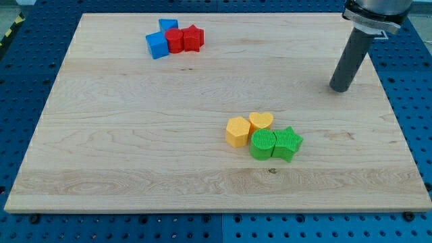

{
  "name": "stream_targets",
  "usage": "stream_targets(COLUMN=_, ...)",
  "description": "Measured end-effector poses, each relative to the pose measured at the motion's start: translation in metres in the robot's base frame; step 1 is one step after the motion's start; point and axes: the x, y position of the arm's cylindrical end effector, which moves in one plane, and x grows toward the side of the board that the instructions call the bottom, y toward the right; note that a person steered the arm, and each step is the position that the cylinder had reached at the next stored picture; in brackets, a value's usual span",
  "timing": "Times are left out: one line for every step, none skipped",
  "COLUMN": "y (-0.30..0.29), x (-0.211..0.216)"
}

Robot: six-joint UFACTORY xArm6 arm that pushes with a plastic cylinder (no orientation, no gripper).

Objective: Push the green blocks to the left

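Note:
Two green blocks sit touching at the lower middle-right of the wooden board (135,155): a green round block (262,144) and a green star block (287,142) on its right. My tip (340,88) rests on the board at the upper right, well above and to the right of the green blocks, apart from them. The dark rod rises from it toward the view's top right corner.
A yellow hexagon block (237,131) and a yellow heart block (260,121) touch the green round block on its upper left. At the top left sit a blue cube (157,45), another blue block (168,25), a red block (175,40) and a red star (193,38).

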Motion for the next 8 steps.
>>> stream_targets(y=0.0, x=0.0)
stream_targets(y=-0.001, x=0.001)
stream_targets(y=-0.001, x=0.001)
stream_targets(y=0.006, x=0.014)
stream_targets(y=0.016, x=0.054)
stream_targets(y=0.016, x=0.072)
stream_targets(y=0.004, x=0.098)
stream_targets(y=-0.019, x=0.124)
